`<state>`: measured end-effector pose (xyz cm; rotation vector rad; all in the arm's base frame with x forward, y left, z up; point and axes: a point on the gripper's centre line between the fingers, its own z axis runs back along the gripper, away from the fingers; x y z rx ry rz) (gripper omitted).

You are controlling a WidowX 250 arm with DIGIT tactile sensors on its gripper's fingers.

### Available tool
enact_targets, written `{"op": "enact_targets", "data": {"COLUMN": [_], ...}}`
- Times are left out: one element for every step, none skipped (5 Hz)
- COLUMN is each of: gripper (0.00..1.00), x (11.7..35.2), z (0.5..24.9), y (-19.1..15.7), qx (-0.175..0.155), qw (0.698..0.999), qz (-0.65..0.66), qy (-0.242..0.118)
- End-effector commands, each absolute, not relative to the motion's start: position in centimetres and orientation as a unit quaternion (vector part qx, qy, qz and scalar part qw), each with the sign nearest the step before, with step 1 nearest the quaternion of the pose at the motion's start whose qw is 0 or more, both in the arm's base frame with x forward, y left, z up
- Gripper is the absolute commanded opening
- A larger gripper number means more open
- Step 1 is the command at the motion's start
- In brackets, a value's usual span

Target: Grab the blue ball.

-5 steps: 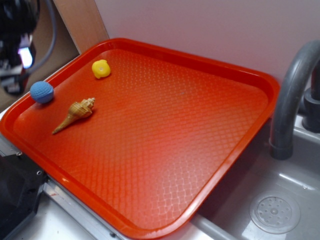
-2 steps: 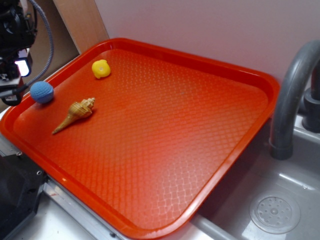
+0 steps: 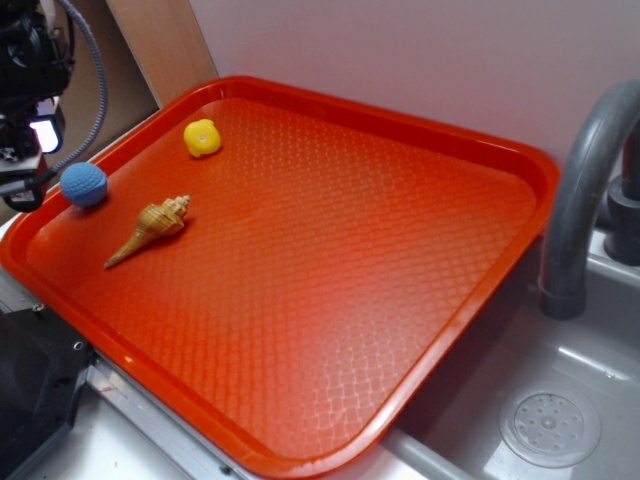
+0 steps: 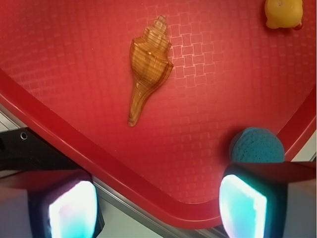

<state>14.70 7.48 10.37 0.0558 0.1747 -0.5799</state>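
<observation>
ball (image 3: pixel 84 185) at tray (image 3: pixel 400 130) left edge, resting against rim | hand (image 4: pixel 157 203) jaws wide, empty, over tray corner | wrist view: ball (image 4: pixel 256 145) off-centre, just ahead of one finger (image 4: pixel 242 206), not in gap | round, no axis to match | judged: shift sideways to centre, then descend

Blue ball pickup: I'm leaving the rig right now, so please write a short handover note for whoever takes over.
Gripper: open, holding nothing, poised over the tray's corner.
Small blue knitted ball: on the red plastic tray by its rim, just ahead of one gripper finger, not between the fingers.
Tan spiral seashell and small yellow rounded toy lie apart from it.
Done: approach only.
Left: centre over the ball, lower, close, lift.
</observation>
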Motion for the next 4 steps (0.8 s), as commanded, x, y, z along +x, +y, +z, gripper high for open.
{"op": "enact_targets", "data": {"gripper": [1.0,1.0,1.0,1.0], "x": [15.4,15.7,16.3,17.0], "z": [10.5,9.2,8.2,7.2], "y": [9.9,11.1,11.4,12.0], "qx": [0.103,0.108,0.112,0.114], "qw": [0.94,0.941,0.94,0.94], "qz": [-0.325,-0.32,-0.32,-0.319], "qy": [0.021,0.033,0.042,0.047]}}
